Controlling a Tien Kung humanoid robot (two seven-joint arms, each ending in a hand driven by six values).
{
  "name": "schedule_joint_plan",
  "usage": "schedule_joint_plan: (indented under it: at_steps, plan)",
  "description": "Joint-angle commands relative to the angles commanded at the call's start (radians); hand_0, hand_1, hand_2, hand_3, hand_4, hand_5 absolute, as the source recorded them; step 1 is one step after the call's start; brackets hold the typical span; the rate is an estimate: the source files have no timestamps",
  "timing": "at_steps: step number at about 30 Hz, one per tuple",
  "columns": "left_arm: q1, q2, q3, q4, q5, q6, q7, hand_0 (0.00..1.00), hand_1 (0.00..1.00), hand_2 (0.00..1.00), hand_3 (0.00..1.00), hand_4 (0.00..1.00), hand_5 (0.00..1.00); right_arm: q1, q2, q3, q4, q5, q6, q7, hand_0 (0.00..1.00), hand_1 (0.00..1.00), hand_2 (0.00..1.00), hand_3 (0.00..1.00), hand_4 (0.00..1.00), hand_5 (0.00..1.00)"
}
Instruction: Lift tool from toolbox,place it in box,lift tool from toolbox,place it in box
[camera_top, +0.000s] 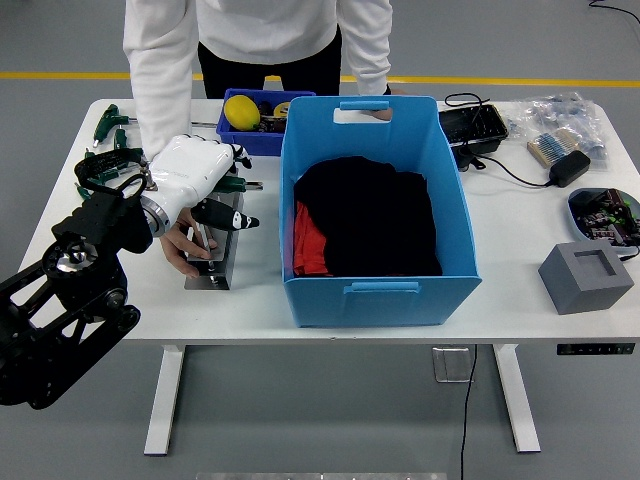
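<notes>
meanwhile left hand over toolbox, finger grip unclear, person's hand steadying it

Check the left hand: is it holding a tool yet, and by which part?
Cannot be told. The left hand sits over the green-handled tools by the metal toolbox, fingers curled down, contact hidden. A person's hand steadies the toolbox's near left side.

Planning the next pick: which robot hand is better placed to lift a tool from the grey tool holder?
The left. The left robot hand hovers right over the grey tool holder, beside the blue box. No right arm shows in the head view.
</notes>
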Motion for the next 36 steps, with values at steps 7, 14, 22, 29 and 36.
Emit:
schedule_joint_plan:
  at_steps: [7, 14, 22, 29, 36]
  plan:
    - [-0.012, 0.011, 0.006, -0.002, 0.000, -0.026, 0.016, 0.480, 0.507, 0.494, 0.604, 0.998, 0.473, 0.003, -0.001, 0.006, 0.000, 0.000, 0.000, 0.001, 0.696, 0.670, 0.739, 0.584, 0.791, 0.713]
    - [-0.013, 0.013, 0.005, 0.004, 0.000, -0.053, 0.031, 0.465, 0.493, 0.489, 0.596, 0.998, 0.489, 0.004, -0.003, 0.011, 0.000, -0.005, 0.002, 0.001, 0.697, 0.668, 0.738, 0.584, 0.791, 0.713]
    - [-0.009, 0.014, 0.012, 0.013, 0.000, -0.052, 0.043, 0.433, 0.468, 0.467, 0.581, 0.998, 0.498, 0.004, -0.002, 0.006, -0.001, 0.001, 0.001, -0.001, 0.697, 0.668, 0.738, 0.583, 0.791, 0.713]
    - [-0.019, 0.020, 0.025, 0.032, 0.000, -0.034, 0.060, 0.388, 0.435, 0.439, 0.534, 0.998, 0.531, 0.005, -0.001, 0.003, -0.001, 0.001, 0.001, -0.001, 0.697, 0.669, 0.738, 0.584, 0.791, 0.713]
    - [-0.029, 0.028, 0.042, 0.061, 0.000, 0.024, 0.052, 0.364, 0.410, 0.413, 0.456, 0.998, 0.538, 0.005, -0.002, 0.004, -0.001, -0.001, 0.002, -0.001, 0.696, 0.669, 0.738, 0.584, 0.791, 0.713]
